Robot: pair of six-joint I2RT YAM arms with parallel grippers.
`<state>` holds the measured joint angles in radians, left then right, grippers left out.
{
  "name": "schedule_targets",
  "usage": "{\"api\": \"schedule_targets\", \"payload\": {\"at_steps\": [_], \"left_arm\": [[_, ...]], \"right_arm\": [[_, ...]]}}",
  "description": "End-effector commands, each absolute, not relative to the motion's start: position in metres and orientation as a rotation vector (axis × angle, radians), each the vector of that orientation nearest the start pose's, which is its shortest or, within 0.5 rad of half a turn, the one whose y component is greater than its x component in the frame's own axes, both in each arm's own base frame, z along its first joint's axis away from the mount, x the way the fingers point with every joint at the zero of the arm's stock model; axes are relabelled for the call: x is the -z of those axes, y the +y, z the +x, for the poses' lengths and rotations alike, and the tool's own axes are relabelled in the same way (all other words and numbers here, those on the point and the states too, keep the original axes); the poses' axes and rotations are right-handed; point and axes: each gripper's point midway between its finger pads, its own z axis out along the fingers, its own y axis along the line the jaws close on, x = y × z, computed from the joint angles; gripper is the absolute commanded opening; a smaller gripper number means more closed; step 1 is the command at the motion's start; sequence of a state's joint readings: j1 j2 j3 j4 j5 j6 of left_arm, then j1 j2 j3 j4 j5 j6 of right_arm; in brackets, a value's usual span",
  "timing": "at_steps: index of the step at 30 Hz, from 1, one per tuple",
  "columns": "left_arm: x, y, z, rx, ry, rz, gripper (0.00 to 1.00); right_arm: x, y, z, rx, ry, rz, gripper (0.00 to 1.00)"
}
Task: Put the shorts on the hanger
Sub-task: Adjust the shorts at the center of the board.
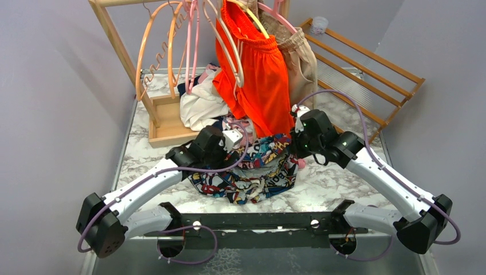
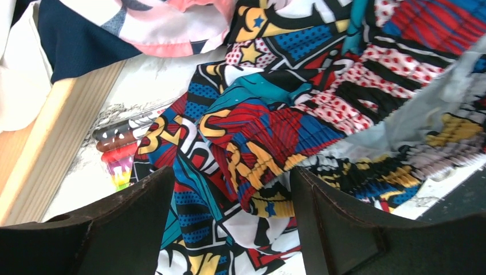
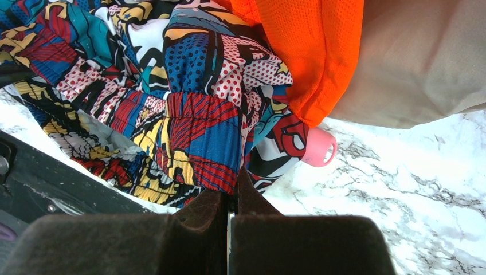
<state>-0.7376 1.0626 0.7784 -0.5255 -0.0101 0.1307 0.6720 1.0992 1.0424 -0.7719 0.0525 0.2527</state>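
Note:
The comic-print shorts [image 1: 252, 172] lie crumpled on the marble table between my two arms. My left gripper [image 2: 229, 177] is open, its jaws standing on either side of a fold of the shorts [image 2: 269, 137] near the ribbed waistband. My right gripper [image 3: 232, 180] is shut on the ribbed waistband edge of the shorts [image 3: 195, 132] at their right side. In the top view the left gripper [image 1: 232, 140] and right gripper [image 1: 298, 143] sit at the shorts' far corners. The cream hanger [image 1: 232, 51] hangs on the rack behind, over the orange shorts.
Orange shorts [image 1: 261, 80] and beige shorts [image 1: 301, 63] hang from the rack just behind the grippers. Pink hangers [image 1: 192, 46] and orange hangers [image 1: 152, 51] hang at the left. A clothes pile [image 1: 200, 106] rests by the wooden base [image 1: 163, 123]. A pink cup lies partly under the shorts.

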Motion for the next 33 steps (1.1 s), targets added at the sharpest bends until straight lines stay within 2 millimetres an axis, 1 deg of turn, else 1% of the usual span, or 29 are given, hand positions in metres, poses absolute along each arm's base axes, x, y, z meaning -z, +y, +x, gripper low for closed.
{"api": "schedule_targets", "payload": {"at_steps": [1,4,7,9,11,13,15,17,18,19,21,23,26,29,31,33], "left_arm": [[-0.129,-0.187,0.229,0.232,2.172,0.99,0.75],[-0.123,-0.186,0.231,0.216,2.196,0.994,0.75],[-0.115,-0.186,0.233,0.198,2.229,1.006,0.69],[-0.111,-0.187,0.232,0.197,2.243,1.017,0.58],[-0.113,-0.186,0.234,0.186,2.239,1.007,0.43],[-0.12,-0.184,0.235,0.18,2.22,0.975,0.32],[-0.128,-0.184,0.233,0.203,2.187,0.955,0.24],[-0.139,-0.182,0.233,0.213,2.158,0.923,0.14],[-0.146,-0.182,0.233,0.223,2.143,0.9,0.08],[-0.155,-0.182,0.234,0.231,2.123,0.871,0.0],[-0.179,-0.179,0.235,0.246,2.086,0.775,0.0],[-0.21,-0.174,0.235,0.279,2.039,0.658,0.0],[-0.266,-0.167,0.231,0.355,1.929,0.491,0.0],[-0.315,-0.161,0.22,0.457,1.822,0.379,0.0],[-0.342,-0.158,0.211,0.522,1.757,0.338,0.0],[-0.364,-0.156,0.202,0.576,1.708,0.312,0.0]], "right_arm": [[-0.192,0.181,0.223,-0.4,2.346,-0.493,0.01],[-0.194,0.181,0.222,-0.409,2.341,-0.49,0.01],[-0.2,0.184,0.221,-0.434,2.327,-0.488,0.01],[-0.203,0.186,0.219,-0.457,2.32,-0.49,0.01],[-0.203,0.187,0.216,-0.474,2.319,-0.49,0.01],[-0.203,0.188,0.214,-0.492,2.318,-0.49,0.01],[-0.203,0.189,0.213,-0.51,2.315,-0.489,0.01],[-0.204,0.192,0.212,-0.533,2.312,-0.489,0.01],[-0.205,0.193,0.212,-0.539,2.308,-0.488,0.01],[-0.207,0.195,0.212,-0.546,2.304,-0.486,0.01],[-0.215,0.197,0.213,-0.561,2.284,-0.497,0.01],[-0.227,0.198,0.214,-0.569,2.255,-0.512,0.01],[-0.245,0.195,0.218,-0.54,2.232,-0.508,0.01],[-0.259,0.187,0.224,-0.484,2.22,-0.47,0.01],[-0.265,0.182,0.227,-0.455,2.22,-0.439,0.01],[-0.268,0.177,0.23,-0.412,2.227,-0.409,0.01]]}}
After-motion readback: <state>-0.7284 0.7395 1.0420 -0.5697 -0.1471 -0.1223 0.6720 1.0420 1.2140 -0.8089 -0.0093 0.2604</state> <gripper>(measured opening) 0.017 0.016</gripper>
